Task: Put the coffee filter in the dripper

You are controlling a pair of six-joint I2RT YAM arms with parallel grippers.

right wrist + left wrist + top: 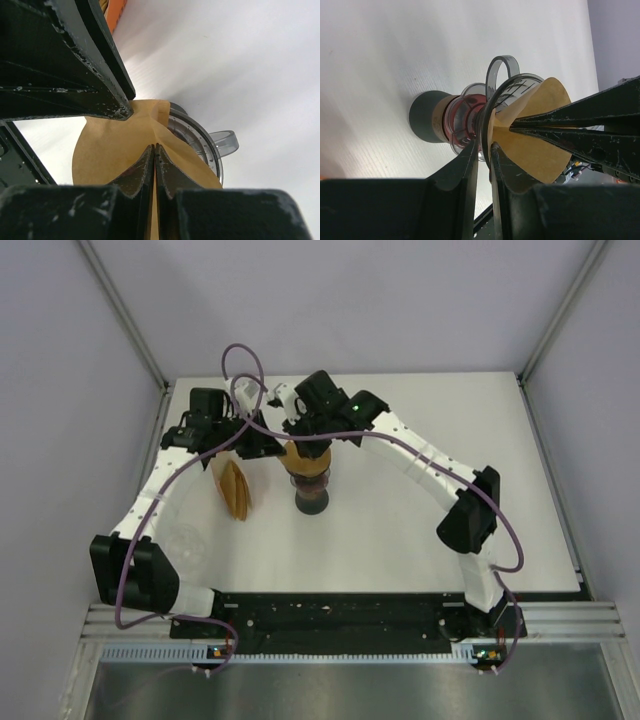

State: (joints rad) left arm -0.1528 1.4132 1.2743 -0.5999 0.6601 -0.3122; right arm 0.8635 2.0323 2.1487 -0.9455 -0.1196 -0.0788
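The clear plastic dripper [312, 480] stands on a reddish server with a dark base [427, 122] mid-table. A brown paper coffee filter [115, 150] is spread over the dripper's mouth, tilted and partly outside the rim. My right gripper [155, 146] is shut on a fold of the filter from above. My left gripper [485, 145] reaches in from the left, its jaws pinched on the filter at the dripper's rim [487, 107]. The dripper's ring handle [502, 67] points away from it. In the top view both grippers meet over the dripper, and the arms hide its inside.
A stack of brown filters [237, 490] lies on the white table [420, 540] just left of the dripper. Grey enclosure walls and metal posts border the table on three sides. Purple cables loop over the left arm.
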